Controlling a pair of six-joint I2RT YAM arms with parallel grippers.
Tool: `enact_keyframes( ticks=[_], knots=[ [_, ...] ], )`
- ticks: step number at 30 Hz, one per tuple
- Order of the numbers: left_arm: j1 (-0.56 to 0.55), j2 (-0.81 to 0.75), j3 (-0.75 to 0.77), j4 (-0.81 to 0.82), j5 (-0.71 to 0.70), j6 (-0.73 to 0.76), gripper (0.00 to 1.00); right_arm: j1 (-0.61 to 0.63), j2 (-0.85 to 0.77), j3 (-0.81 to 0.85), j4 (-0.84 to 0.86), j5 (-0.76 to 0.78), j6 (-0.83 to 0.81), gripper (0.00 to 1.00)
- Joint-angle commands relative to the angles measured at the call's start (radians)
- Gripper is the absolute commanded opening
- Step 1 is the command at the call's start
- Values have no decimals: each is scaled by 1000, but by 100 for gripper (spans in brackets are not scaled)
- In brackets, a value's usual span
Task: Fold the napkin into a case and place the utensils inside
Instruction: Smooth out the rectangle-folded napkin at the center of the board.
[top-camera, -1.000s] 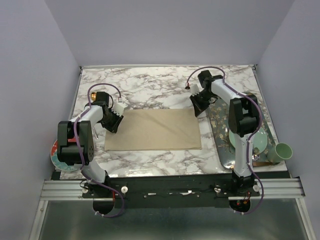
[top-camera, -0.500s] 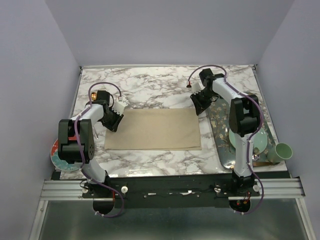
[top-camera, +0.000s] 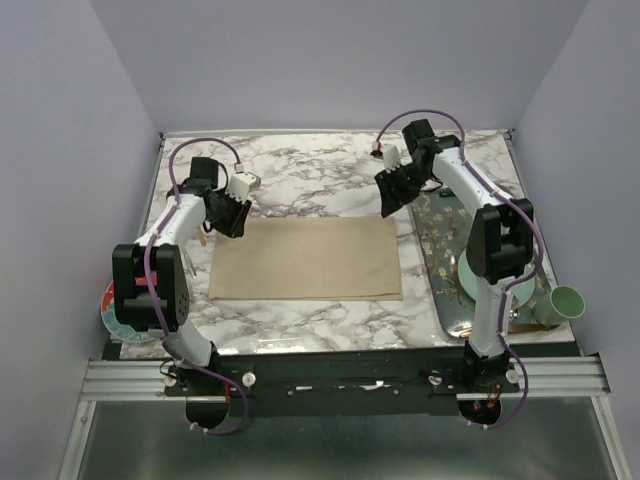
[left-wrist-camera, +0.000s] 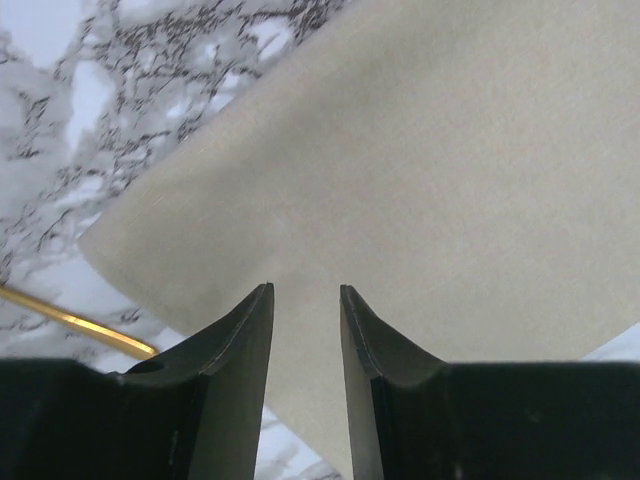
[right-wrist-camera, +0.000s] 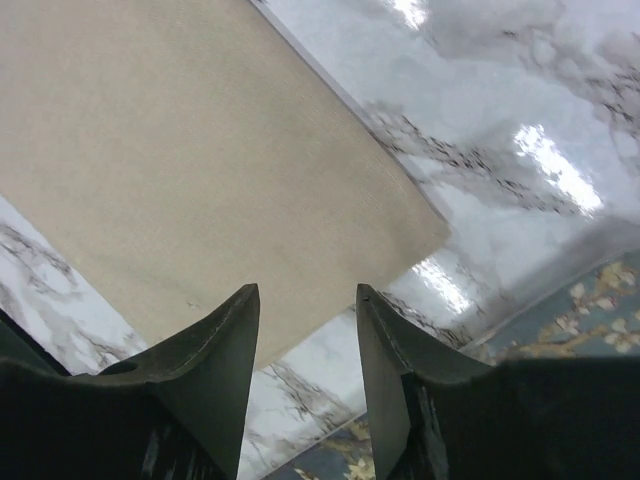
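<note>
- left gripper (top-camera: 234, 222) backs off the napkin (top-camera: 305, 258) far-left corner, toward the far table edge
- right gripper (top-camera: 391, 205) jaws spread, lifted clear of the far-right corner

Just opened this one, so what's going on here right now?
Two robot arms are working on a beige napkin, which lies flat as a wide rectangle on the marble table. The left gripper hovers over the napkin's far left corner and the right gripper over its far right corner. Both have their fingers apart and hold nothing. A gold utensil lies on the table just left of the napkin, not yet tucked into it.
</note>
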Motion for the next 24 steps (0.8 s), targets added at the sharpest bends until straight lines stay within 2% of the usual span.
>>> enact_keyframes(
  ticks=[1,3,4,5,6,7,8,11,12,14,16,17,18,19,20,21,22,23,24],
  knots=[
    [-39,93,53,32,95,-121,44,32,70,58,5,-145,66,54],
    [-36,60,57,51,194,-198,49,32,44,46,61,-233,107,63],
    [-36,-25,24,141,241,-235,53,32,-11,36,85,-257,123,67],
    [-37,-73,-1,191,239,-282,58,32,-55,21,164,-274,142,82],
    [-40,-116,-18,231,233,-330,79,33,-100,-14,214,-284,173,97],
    [-39,-182,-24,274,235,-344,94,32,-193,-33,272,-278,186,100],
    [-40,-207,-22,297,220,-356,99,33,-236,-49,397,-268,195,100],
    [-45,-271,-27,438,169,-418,99,32,-325,-123,669,-181,239,100],
    [-45,-279,-32,476,170,-431,99,32,-323,-132,734,-63,318,100],
    [-45,-252,-58,623,184,-520,99,30,-287,-73,770,24,429,100],
    [-39,-166,3,587,236,-626,99,22,-191,27,695,-166,500,100],
    [-39,-129,30,573,315,-673,99,24,-166,54,681,-232,553,100],
    [-50,-95,42,584,419,-741,99,24,-146,35,703,-334,687,100],
    [-65,-59,27,642,422,-831,99,25,-146,-5,760,-375,774,100],
    [-95,-55,-13,726,422,-984,99,25,-152,-127,915,-405,860,100],
    [-111,-60,-65,834,414,-1078,99,28,-170,-192,1005,-439,1029,100],
    [-125,-63,-170,1042,398,-1153,99,33,-177,-253,1115,-444,1110,100],
    [-140,-52,-208,1117,378,-1297,99,38,-174,-310,1277,-447,1179,100],
    [-166,-34,-234,1178,370,-1357,99,47,-160,-364,1333,-473,1286,100]
  ],
)
